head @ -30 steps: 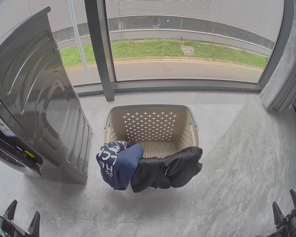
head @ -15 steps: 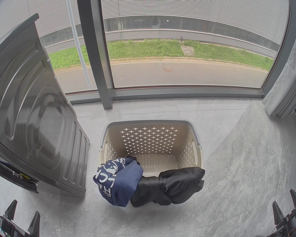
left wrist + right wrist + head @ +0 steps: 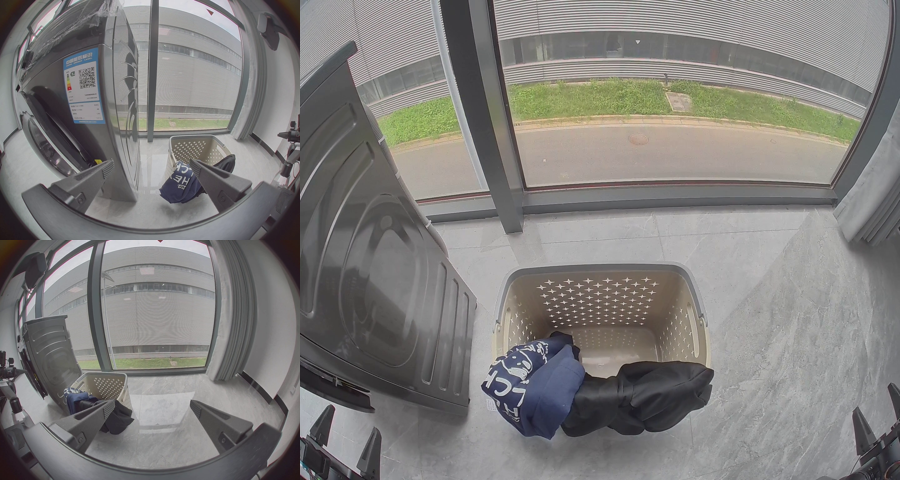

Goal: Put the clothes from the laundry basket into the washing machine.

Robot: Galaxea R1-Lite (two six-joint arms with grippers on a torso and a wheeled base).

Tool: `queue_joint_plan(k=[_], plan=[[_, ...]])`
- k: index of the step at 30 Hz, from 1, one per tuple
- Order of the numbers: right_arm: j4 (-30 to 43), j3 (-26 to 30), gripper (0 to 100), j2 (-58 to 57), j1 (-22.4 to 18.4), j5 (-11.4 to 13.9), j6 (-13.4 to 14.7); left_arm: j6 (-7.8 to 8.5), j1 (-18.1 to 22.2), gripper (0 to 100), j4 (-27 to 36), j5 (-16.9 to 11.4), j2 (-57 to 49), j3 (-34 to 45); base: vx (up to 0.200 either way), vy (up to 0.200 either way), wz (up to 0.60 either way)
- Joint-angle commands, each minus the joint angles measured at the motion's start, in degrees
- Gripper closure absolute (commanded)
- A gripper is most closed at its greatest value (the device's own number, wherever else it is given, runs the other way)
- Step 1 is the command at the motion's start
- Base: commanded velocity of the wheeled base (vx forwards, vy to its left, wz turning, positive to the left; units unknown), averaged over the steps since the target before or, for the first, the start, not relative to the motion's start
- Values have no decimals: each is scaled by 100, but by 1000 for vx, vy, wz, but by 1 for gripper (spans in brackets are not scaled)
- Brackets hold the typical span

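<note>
A beige laundry basket (image 3: pixel 600 275) stands on the floor in front of me. Over its near rim hang a navy printed garment (image 3: pixel 534 384) and a black garment (image 3: pixel 650 397); both also appear draped on the basket (image 3: pixel 200 147) in the left wrist view and on the basket (image 3: pixel 106 385) in the right wrist view. The grey washing machine (image 3: pixel 369 275) stands to the basket's left, its front door (image 3: pixel 47 147) facing away from the basket. My left gripper (image 3: pixel 345 433) is open at the lower left corner, my right gripper (image 3: pixel 878 412) open at the lower right, both empty and well short of the basket.
A floor-to-ceiling window with a dark frame post (image 3: pixel 487 125) runs behind the basket. A grey curtain (image 3: pixel 872 206) hangs at the far right. Bare grey tile floor (image 3: pixel 787 350) lies to the right of the basket and between it and me.
The whole head view has shifted: basket and washing machine sit lower and nearer in the picture, so the camera has moved. The clothes lie the same on the rim; both grippers have moved along with the camera.
</note>
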Motion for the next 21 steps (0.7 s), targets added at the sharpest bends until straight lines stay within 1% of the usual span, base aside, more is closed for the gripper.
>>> queue_joint_plan(k=[1, 8, 17, 21], plan=[[-1, 92, 0, -61, 0, 3, -3, -1, -2, 0, -1, 0, -57, 75, 0, 0, 0], [-1, 92, 0, -61, 0, 3, -3, -1, -2, 0, -1, 0, -57, 75, 0, 0, 0], [-1, 92, 0, -61, 0, 3, -3, -10, -2, 0, -1, 9, -57, 75, 200, 0, 0], [-1, 92, 0, -61, 0, 3, -3, -10, -2, 0, -1, 9, -57, 75, 0, 0, 0]])
